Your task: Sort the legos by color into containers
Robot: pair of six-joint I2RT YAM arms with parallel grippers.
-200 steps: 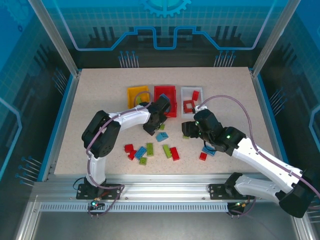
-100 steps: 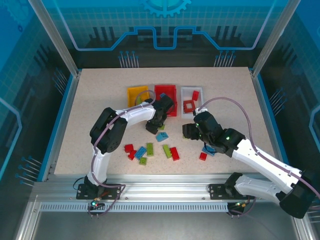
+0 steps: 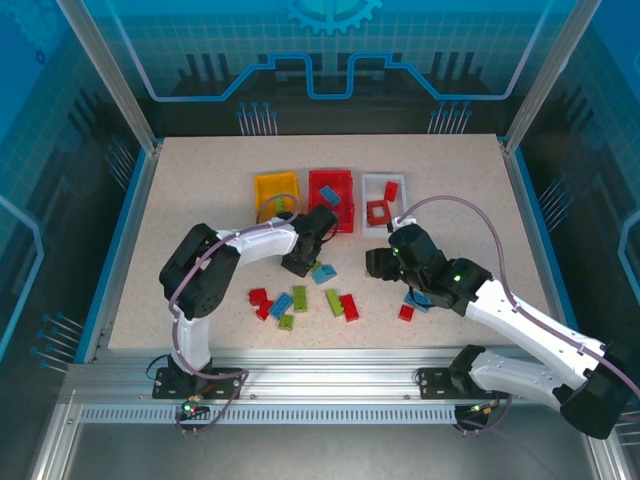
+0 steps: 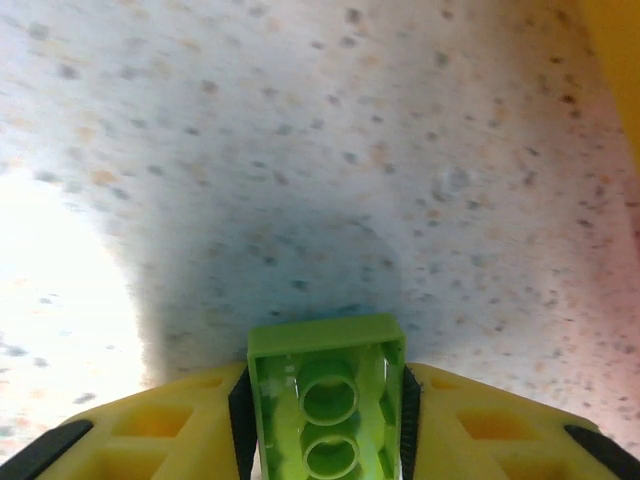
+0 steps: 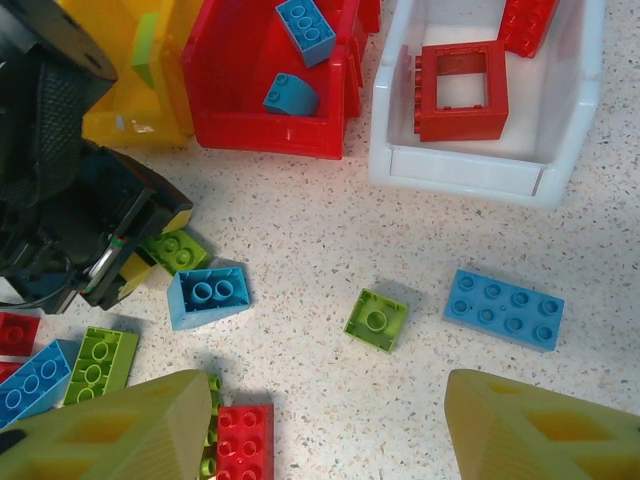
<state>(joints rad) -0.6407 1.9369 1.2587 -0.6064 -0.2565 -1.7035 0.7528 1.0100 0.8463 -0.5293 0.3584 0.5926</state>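
Observation:
My left gripper (image 3: 298, 262) is low over the table in front of the yellow-orange bin (image 3: 268, 186) and is shut on a lime green brick (image 4: 325, 400). That brick (image 5: 175, 250) also shows in the right wrist view, beside a blue brick (image 5: 207, 295). My right gripper (image 5: 325, 420) hangs open above a small square green brick (image 5: 376, 320), with nothing between its fingers. The red bin (image 5: 270, 135) holds two blue bricks (image 5: 305, 30). Red pieces (image 5: 460, 90) lie in the white bin (image 5: 465, 170).
Loose bricks lie on the table in front of the bins: a flat blue one (image 5: 503, 308), a red one (image 5: 240, 440), a green one (image 5: 95, 365) and another blue one (image 5: 35, 385). More red and green bricks (image 3: 300, 298) lie nearer the arm bases.
My left gripper has come away from the red bin's front towards the near side and down to the table. The right arm has hardly moved.

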